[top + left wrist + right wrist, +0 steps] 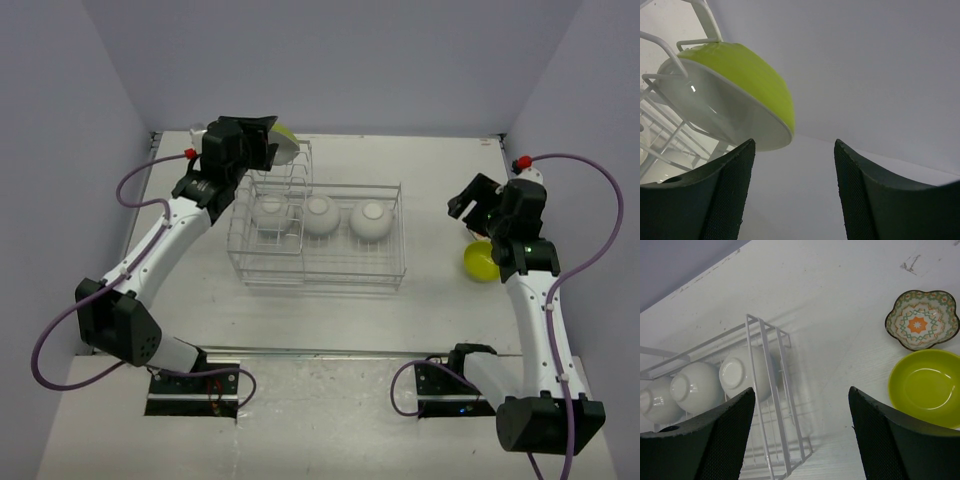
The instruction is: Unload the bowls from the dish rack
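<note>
Lime bowl (745, 75), white bowls (320, 215) in rack (330, 272).

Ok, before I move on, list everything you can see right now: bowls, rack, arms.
dish rack: one, white wire, middle of the table
white bowls: three, upside down in a row in the rack's low basket
lime-yellow bowl in the rack: one, white inside, propped on edge in the taller slotted section
lime-yellow bowl on the table: one, upright, right of the rack
patterned bowl: one, orange-green inside, dark scalloped rim, upright next to the loose lime-yellow one
table: one, white
left end effector: black, open, empty, just short of the racked lime-yellow bowl
right end effector: black, open, empty, above the table between rack and loose bowls
</note>
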### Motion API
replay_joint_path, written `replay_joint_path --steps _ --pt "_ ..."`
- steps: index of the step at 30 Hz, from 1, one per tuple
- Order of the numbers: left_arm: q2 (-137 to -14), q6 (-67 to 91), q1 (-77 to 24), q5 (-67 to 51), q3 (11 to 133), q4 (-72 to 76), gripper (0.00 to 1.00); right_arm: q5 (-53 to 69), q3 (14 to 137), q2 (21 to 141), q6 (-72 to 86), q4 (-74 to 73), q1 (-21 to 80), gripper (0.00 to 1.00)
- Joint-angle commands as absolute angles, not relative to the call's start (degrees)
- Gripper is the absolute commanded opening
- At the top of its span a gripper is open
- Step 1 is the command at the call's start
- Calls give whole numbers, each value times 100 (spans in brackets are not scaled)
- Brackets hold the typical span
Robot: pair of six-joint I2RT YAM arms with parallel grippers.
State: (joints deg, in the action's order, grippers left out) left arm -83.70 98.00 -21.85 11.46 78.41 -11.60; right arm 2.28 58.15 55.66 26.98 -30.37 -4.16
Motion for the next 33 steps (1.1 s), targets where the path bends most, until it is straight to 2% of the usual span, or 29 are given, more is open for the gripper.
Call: replay_joint_path --steps 1,11,23,28,30,33 --pt "-8411 9809 -2232 1503 8104 -1028 65 88 5792 5397 2628 -2804 -404 76" --pt "-8429 9633 -2320 1801 8104 -1020 57 70 5748 5396 2628 -2786 -396 76" --pt "-8517 9475 -2426 2057 8139 -1011 54 62 5713 5396 2575 -2751 -396 76" --pt "-8578 9431 -2470 2144 8191 -984 50 79 5722 5432 2575 -2751 -396 76" --pt "-8596 9431 -2505 2206 8218 -984 44 79 5695 5432 2584 -2725 -396 76" --pt "-8613 9369 -2531 2276 8253 -967 43 79 5704 5440 2575 -2742 -396 76"
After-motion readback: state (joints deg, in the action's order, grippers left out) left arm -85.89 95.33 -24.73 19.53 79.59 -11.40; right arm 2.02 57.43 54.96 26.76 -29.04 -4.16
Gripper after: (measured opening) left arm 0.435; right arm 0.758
